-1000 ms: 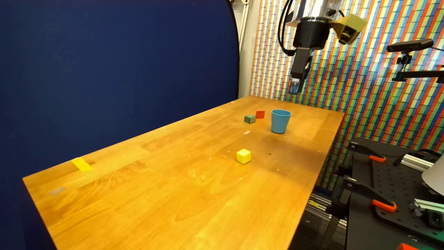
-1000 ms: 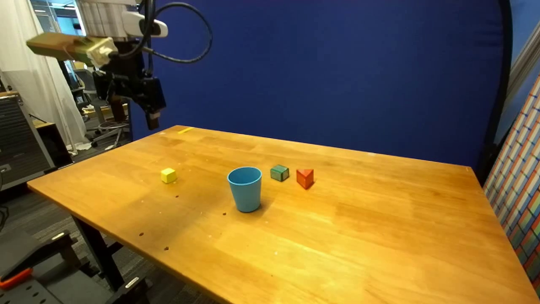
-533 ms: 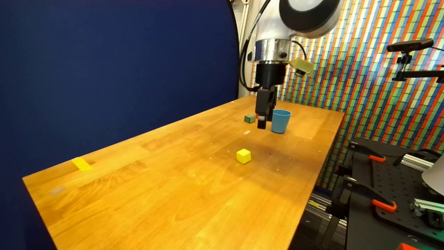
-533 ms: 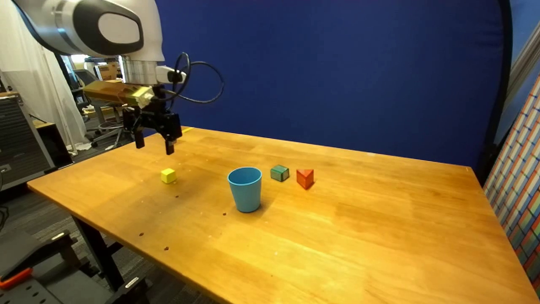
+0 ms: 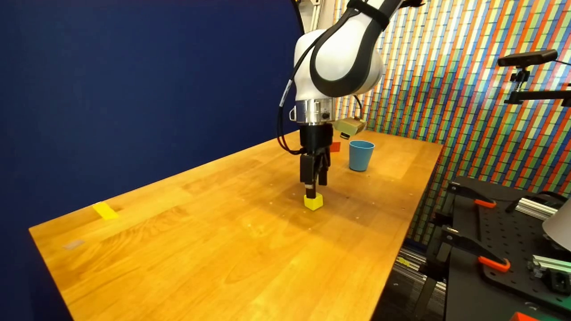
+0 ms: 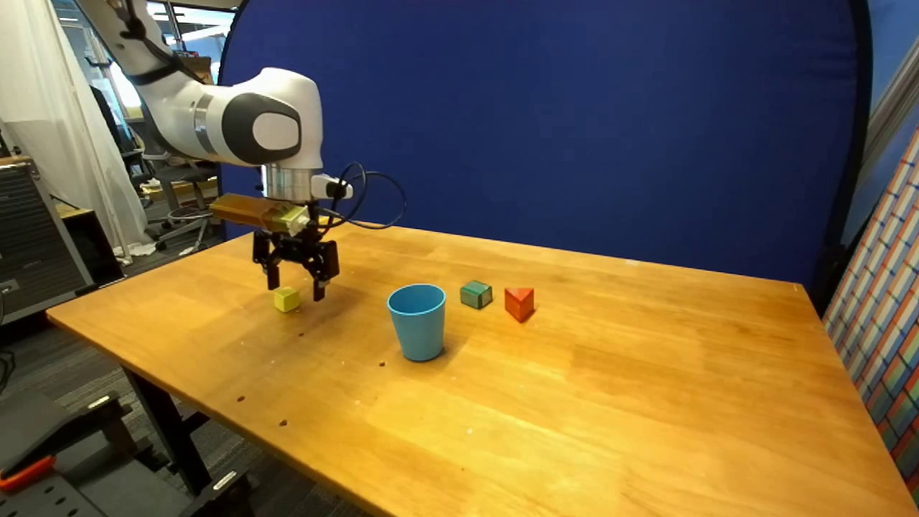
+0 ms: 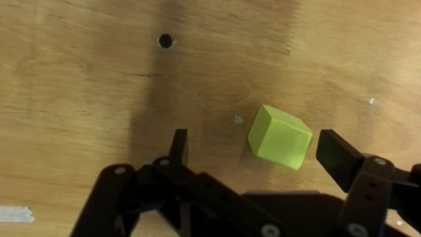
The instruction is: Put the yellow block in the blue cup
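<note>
The yellow block (image 5: 313,204) is a small cube on the wooden table; it also shows in an exterior view (image 6: 286,300) and in the wrist view (image 7: 283,141). My gripper (image 6: 296,291) is open and low over the block. In the wrist view, the block lies between the open fingers, nearer the right finger (image 7: 340,158), with a wide gap to the left finger (image 7: 179,146). In an exterior view one finger (image 5: 311,192) hides part of the block. The blue cup (image 6: 418,327) stands upright; it also shows in an exterior view (image 5: 360,157) and is out of the wrist view.
A green block (image 6: 476,294) and a red triangular block (image 6: 519,304) lie behind and to the right of the cup in an exterior view. Flat yellow tape (image 5: 105,210) is on the table (image 5: 200,258) near its edge. Clamps (image 5: 475,252) sit beside the table.
The arm has come down and across to the yellow block, from high above the table to just over it. The gripper stays open. The block and the cup have not moved.
</note>
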Controlling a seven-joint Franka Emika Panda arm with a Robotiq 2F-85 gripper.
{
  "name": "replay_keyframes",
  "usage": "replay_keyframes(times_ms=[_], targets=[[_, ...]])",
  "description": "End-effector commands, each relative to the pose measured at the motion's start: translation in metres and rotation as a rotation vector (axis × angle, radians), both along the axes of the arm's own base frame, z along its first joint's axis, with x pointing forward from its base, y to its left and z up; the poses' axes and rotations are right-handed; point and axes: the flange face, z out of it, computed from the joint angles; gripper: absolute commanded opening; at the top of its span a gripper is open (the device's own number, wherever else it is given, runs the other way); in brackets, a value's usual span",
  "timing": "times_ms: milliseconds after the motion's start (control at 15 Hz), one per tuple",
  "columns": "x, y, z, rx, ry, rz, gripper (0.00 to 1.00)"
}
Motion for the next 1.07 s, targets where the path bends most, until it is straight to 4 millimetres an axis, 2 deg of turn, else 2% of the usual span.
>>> replay_keyframes(times_ms=[0, 67, 133, 333, 600, 800, 1000], targets=[[0.018, 0.002, -0.017, 0.003, 0.011, -0.018, 1.00], [0.019, 0.002, -0.021, 0.003, 0.017, -0.020, 0.80], [0.019, 0.003, -0.025, 0.006, 0.021, -0.023, 0.75], [0.018, 0.001, -0.025, 0.011, 0.018, -0.032, 0.50], [0.011, -0.006, -0.011, 0.011, 0.005, -0.077, 0.22], [0.004, -0.030, 0.006, 0.004, -0.018, -0.151, 0.19], [-0.003, -0.064, 0.030, -0.009, -0.062, -0.236, 0.19]])
